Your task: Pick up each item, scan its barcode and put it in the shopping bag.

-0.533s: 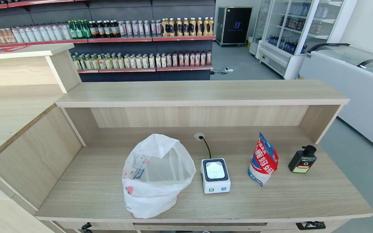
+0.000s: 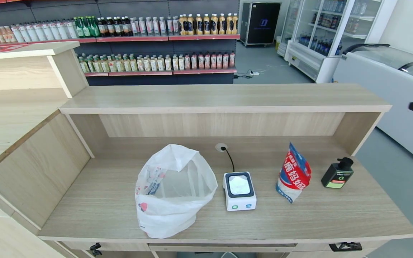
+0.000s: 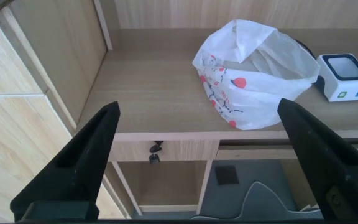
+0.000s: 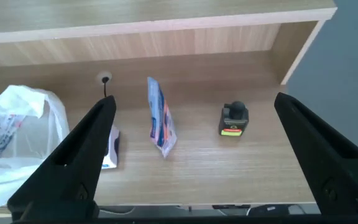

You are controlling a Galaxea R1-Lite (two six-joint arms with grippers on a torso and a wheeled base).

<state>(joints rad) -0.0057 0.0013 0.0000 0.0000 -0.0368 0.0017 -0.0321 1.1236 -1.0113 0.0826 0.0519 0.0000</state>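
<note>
- Pale wood-grain counter (image 2: 102, 200) stretched ahead, drink shelves (image 2: 156, 37) beyond.
- My left gripper (image 3: 197, 106) gaped wide, empty; the crinkled translucent shopping bag (image 3: 253, 93) slumped just ahead, mouth open.
- My right gripper (image 4: 194, 98) gaped wide, empty, high up and well short of the upright pouch (image 4: 160, 124); boxy scanner (image 2: 239, 190) and dark pump bottle (image 4: 234, 124) flanked it.

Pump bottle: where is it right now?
Head view: the pump bottle stands upright at the right end of the counter, right of the red pouch, not touching it.
</note>
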